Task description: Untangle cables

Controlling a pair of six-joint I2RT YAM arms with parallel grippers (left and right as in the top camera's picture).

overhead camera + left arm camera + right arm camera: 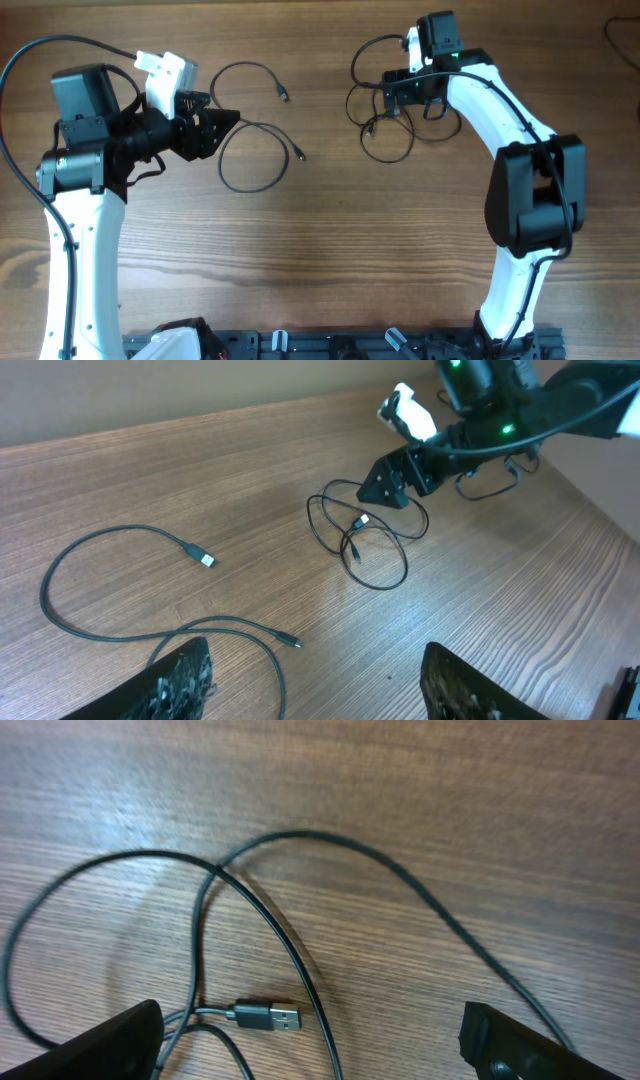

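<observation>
right gripper (315,1045) hangs wide open and empty right over the tangle (358,530) at the far right of the table (330,250), i'd guess lining up a strand to pull, while the left gripper (320,680) sits open and empty by one cable (203,559) laid out in a crossing loop

White arm links (85,260), black joints (535,195), black wires (68,240), textured black fingers (185,680), green light (505,430)

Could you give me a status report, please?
Left gripper open, empty. Right gripper open over tangled bundle. Loose cable loops lie near left. Nothing blocking.
</observation>
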